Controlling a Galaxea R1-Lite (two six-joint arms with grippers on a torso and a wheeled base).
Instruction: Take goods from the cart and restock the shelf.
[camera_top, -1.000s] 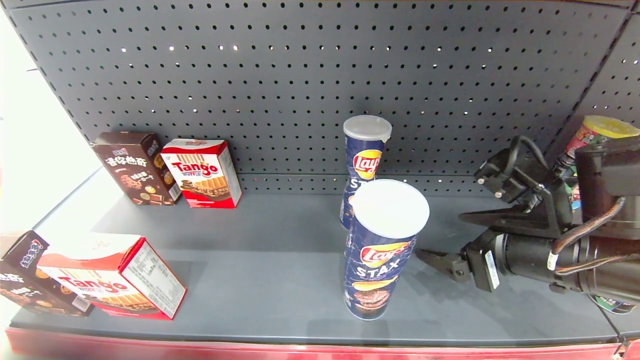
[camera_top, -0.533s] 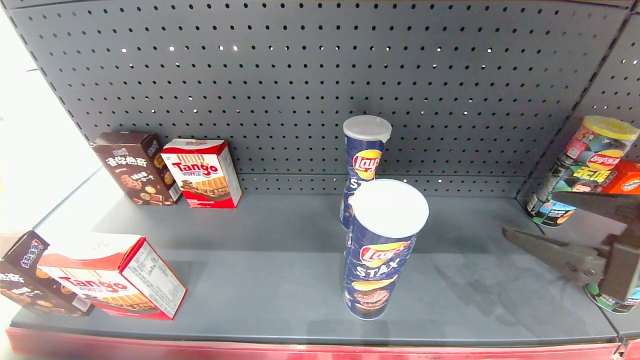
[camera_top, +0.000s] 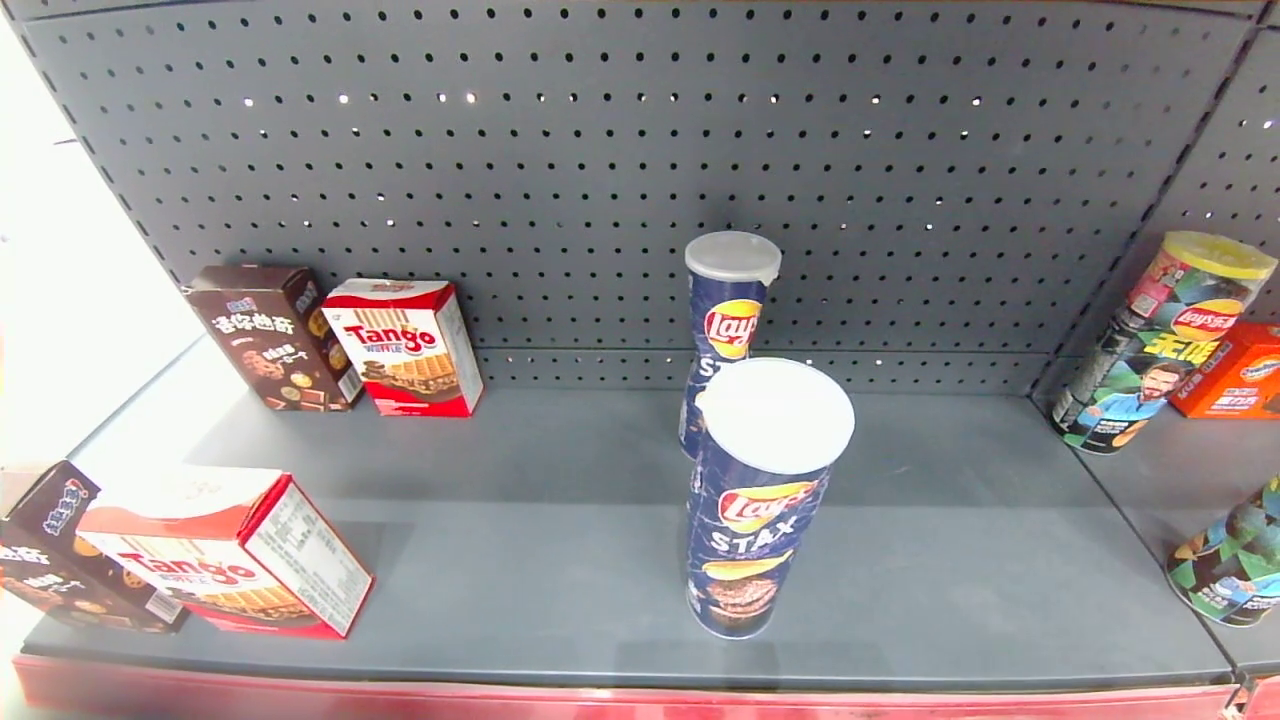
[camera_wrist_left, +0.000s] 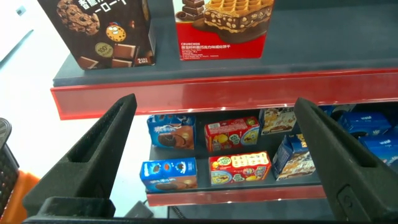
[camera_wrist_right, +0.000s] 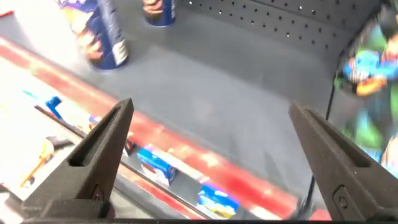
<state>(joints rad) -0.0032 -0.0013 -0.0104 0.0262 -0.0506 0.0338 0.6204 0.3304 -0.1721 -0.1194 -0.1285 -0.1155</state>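
Observation:
Two tall blue chip cans stand upright on the grey shelf (camera_top: 500, 560), the front can (camera_top: 765, 500) just ahead of the back can (camera_top: 728, 320) by the pegboard. My right gripper (camera_wrist_right: 211, 106) is open and empty, hanging off the shelf's red front edge (camera_wrist_right: 186, 146); the front can (camera_wrist_right: 102, 37) and the back can (camera_wrist_right: 158, 12) are well away from it. My left gripper (camera_wrist_left: 214, 102) is open and empty, low in front of the red shelf lip (camera_wrist_left: 217, 93), below a brown cookie box (camera_wrist_left: 106, 31) and a red wafer box (camera_wrist_left: 221, 25).
A brown box (camera_top: 270, 335) and a red wafer box (camera_top: 410, 345) stand at the back left, with two more boxes (camera_top: 230, 565) at the front left. Green cans (camera_top: 1160, 345) and an orange box (camera_top: 1235, 375) fill the neighbouring bay. Small boxes (camera_wrist_left: 233, 134) line the lower shelf.
My right arm has pulled back to the right, away from the front can, and left the head view. The can stays standing where it was.

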